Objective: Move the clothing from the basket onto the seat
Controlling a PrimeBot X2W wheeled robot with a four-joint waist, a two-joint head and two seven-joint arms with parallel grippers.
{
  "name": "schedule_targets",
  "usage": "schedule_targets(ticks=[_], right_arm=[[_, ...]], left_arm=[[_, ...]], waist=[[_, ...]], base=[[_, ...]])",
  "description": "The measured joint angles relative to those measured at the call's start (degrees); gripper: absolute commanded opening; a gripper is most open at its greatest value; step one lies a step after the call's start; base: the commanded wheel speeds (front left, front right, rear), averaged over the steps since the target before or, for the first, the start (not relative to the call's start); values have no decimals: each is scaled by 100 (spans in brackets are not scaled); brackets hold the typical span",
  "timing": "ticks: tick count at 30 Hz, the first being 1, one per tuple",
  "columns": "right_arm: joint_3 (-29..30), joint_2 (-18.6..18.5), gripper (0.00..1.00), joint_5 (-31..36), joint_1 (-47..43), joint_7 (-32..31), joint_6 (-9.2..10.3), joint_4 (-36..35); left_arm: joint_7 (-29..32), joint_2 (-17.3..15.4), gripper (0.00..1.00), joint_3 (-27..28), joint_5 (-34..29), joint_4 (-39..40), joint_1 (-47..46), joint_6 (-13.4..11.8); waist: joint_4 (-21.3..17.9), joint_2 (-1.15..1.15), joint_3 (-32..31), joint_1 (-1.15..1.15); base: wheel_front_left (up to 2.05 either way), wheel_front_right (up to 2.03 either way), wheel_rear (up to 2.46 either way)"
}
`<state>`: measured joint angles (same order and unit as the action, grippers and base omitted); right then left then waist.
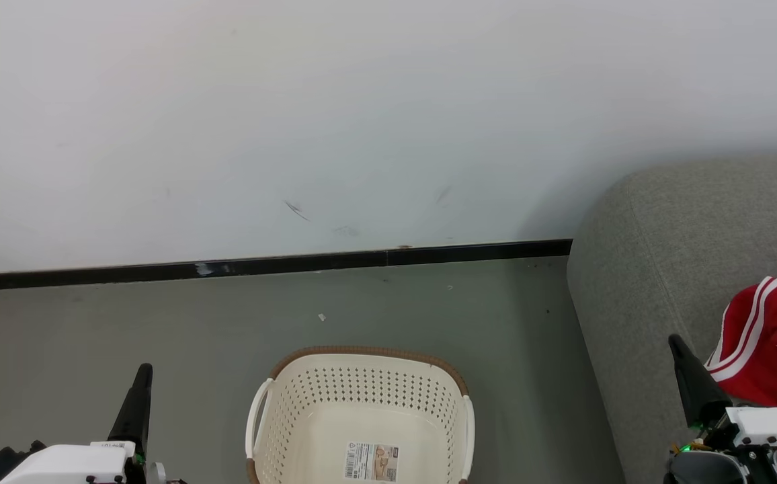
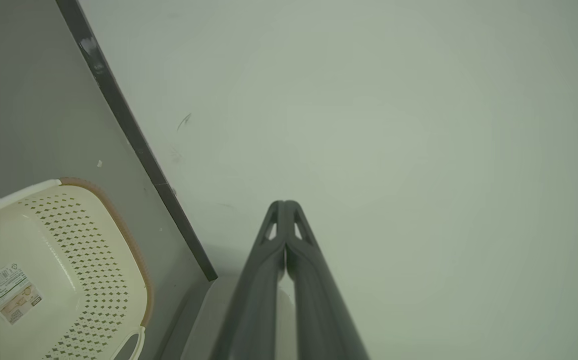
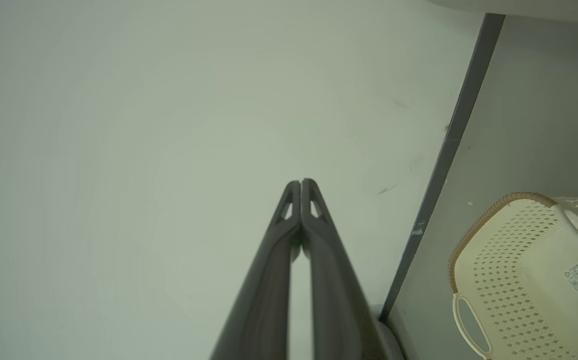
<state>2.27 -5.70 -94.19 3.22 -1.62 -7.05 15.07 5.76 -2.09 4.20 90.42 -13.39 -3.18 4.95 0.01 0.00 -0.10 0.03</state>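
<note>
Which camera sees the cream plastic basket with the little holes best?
The head view. The oval cream plastic laundry basket sits near the middle, with both white handles and its paper label visible, though its near end is cut off. Both wrist views catch part of it at a lower corner.

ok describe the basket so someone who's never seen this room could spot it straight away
Find the white wall with its black skirting strip; on the grey floor before it, left of the grey sofa, stands the basket. It is the only cream plastic thing there: oval, perforated sides, brown woven-look rim, white side handles, a paper label on its bare bottom.
</note>
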Motion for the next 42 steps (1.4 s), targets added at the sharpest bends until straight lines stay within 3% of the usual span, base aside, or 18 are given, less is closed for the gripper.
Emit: schedule_targets(ticks=[42], right_arm=[[22,0,0,-180,82,-40,0,35]], left_arm=[[48,16,0,48,129,-4,-25,9]], waist=[[-2,0,3,-1]], base=[[0,0,0]])
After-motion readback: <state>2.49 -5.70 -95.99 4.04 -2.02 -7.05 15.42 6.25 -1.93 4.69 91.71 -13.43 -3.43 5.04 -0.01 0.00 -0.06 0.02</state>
